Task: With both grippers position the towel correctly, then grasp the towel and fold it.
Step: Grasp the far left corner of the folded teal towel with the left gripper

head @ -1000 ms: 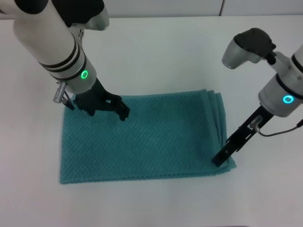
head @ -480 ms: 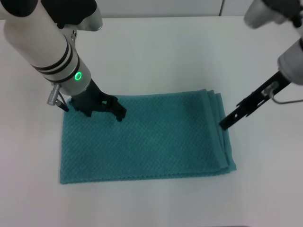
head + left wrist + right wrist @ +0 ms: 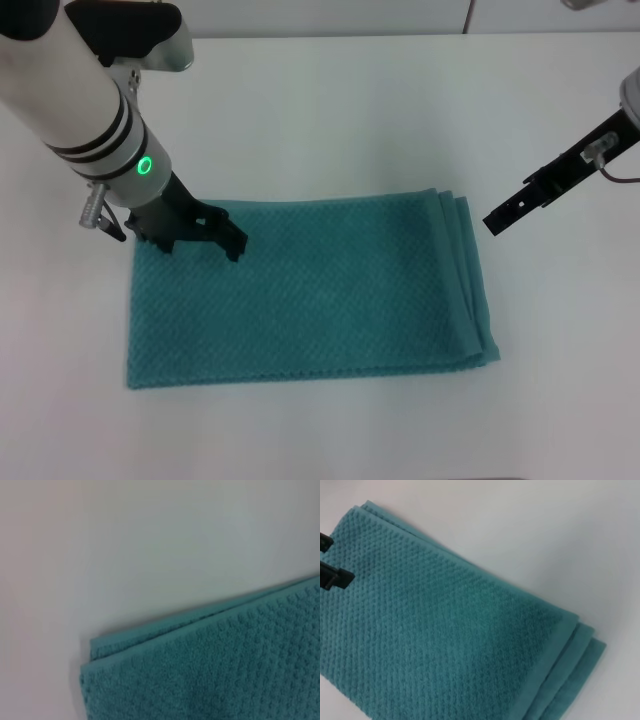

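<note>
The teal towel (image 3: 310, 295) lies flat on the white table, folded, with its layered edges stepped along its right side (image 3: 570, 665). My left gripper (image 3: 222, 236) hovers low at the towel's far left corner, open, its two black tips (image 3: 330, 559) apart over the weave and holding nothing. The left wrist view shows only that layered corner of the towel (image 3: 210, 670). My right gripper (image 3: 498, 219) hangs above bare table, to the right of the towel's far right corner and apart from the cloth.
The white table (image 3: 330, 110) spreads on all sides of the towel. A grey cable (image 3: 620, 178) loops beside the right gripper's arm. No other objects are in view.
The right gripper has left the towel's near right corner and moved back and to the right, carrying nothing. The left arm has drifted slightly left. The towel lies as before.
</note>
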Motion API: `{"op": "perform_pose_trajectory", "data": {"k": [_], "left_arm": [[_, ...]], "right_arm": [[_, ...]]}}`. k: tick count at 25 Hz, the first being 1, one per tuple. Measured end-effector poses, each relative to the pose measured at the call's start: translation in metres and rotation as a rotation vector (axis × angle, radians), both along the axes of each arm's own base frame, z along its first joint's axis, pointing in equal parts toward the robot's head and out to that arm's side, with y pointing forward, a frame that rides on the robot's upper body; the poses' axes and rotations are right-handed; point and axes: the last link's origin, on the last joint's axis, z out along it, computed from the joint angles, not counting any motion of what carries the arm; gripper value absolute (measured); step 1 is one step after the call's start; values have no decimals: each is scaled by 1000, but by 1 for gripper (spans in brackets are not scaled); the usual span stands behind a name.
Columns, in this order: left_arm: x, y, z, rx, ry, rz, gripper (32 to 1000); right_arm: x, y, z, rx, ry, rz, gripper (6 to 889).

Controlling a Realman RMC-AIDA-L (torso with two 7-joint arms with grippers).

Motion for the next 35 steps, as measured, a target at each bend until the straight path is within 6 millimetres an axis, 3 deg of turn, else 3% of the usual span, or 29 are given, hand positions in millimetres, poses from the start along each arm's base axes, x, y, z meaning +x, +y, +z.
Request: {"op": "perform_pose_trajectory", "data": {"k": [13,35], "left_arm": [[-30,4,16,90,131,98,908],[-53,1,6,90,152,138,908]], "right_arm": [[-4,3,0,10,-2,8,858],[-5,6,-1,18,1,24,857]]}}
